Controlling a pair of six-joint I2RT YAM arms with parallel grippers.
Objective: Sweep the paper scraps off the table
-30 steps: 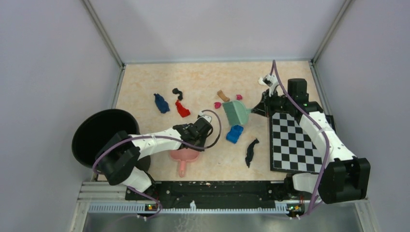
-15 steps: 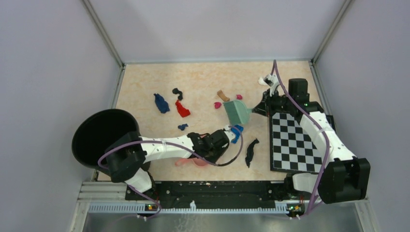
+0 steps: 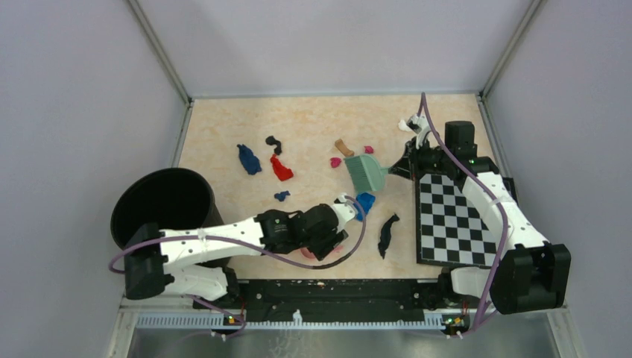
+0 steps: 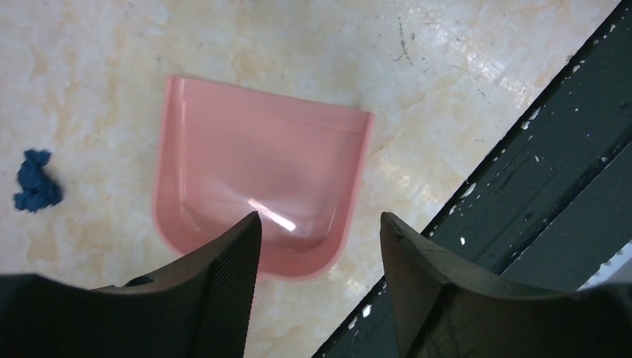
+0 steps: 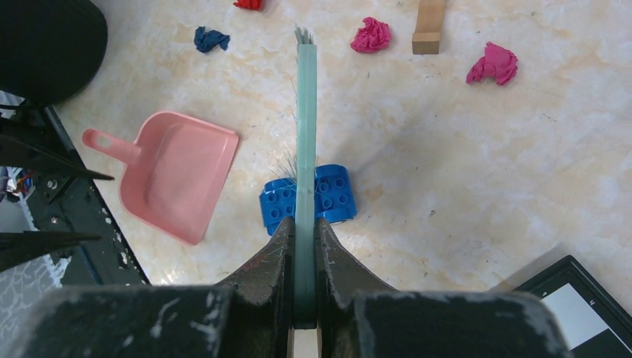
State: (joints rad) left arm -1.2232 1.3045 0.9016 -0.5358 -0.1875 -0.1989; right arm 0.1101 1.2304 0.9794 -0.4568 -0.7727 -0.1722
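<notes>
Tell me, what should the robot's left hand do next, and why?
Probably lower the left gripper and close it on the pink dustpan. Its jaws are open, the dustpan lies loose on the table just below them, and the right gripper holds the brush.

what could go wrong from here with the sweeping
1. The brush clamped in the right gripper has its bristles right at the blue toy block, so a stroke may drag the block along with the paper scraps.
2. The left gripper is open above the pink dustpan, which lies close to the dark rail along the near edge. A poor grasp could shove it onto the rail.
</notes>
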